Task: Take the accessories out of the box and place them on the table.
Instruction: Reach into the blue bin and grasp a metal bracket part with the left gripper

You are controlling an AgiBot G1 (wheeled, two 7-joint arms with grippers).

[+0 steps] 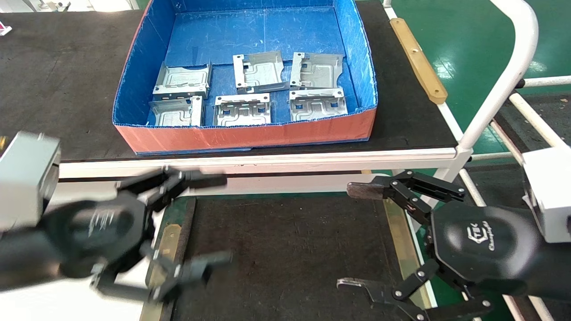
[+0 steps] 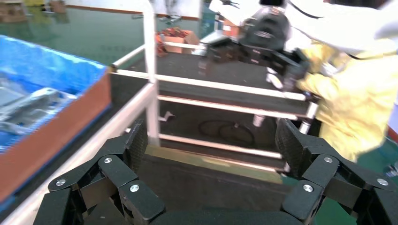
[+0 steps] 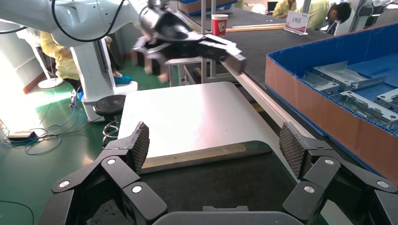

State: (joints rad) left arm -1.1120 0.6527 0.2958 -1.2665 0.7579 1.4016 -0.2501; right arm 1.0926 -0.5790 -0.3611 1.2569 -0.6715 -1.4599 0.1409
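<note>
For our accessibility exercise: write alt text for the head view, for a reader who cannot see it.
Six plates lie in two rows of three in a blue box on a black bench. Nearer, the left gripper and right gripper hover open and empty over a dark-matted table.

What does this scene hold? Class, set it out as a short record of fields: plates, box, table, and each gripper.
plates: six silver accessories, all lying in the box, two rows of three
box: blue tray with orange-red front wall, on the far black-matted bench
table: near dark mat, no plate on it
left gripper: open, empty, over the table's left edge
right gripper: open, empty, over the table's right edge
</note>
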